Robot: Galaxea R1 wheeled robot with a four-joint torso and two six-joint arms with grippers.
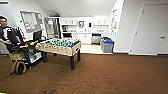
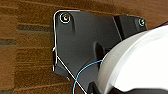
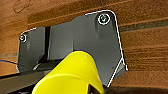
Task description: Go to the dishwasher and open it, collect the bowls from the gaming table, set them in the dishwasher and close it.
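- At the left wrist we see a white bowl (image 2: 136, 62) large against the dark plate; it sits right at the left pincer, but we cannot tell whether that pincer is wide, narrow or closed on it.
- A thin blue cable (image 2: 83, 72) curves across the plate beside the white bowl.
- At the right wrist a yellow bowl (image 3: 72, 75) sits the same way at the right pincer, whose state we cannot tell either.
- Under both wrists lies brown carpet (image 3: 147, 45) in banded tones.
- The head view gives what the wrist views lack: the room. The same carpet runs ahead to a table-football table (image 1: 61, 46) with a green field and rods, standing left of centre.
- Left of it a person (image 1: 7, 35) in dark clothing stands by a cart (image 1: 30, 53) with a dark screen.
- Beyond the carpet's edge is a kitchenette with white cabinets (image 1: 83, 37) on the far wall.
- The dishwasher (image 1: 96, 39) shows as a steel-grey front under the counter, far off and to the right of the cabinets; we cannot tell if it stands open.
- Just beside it stands a grey bin with a blue lid (image 1: 107, 45).
- A white door (image 1: 150, 30) fills the right wall.
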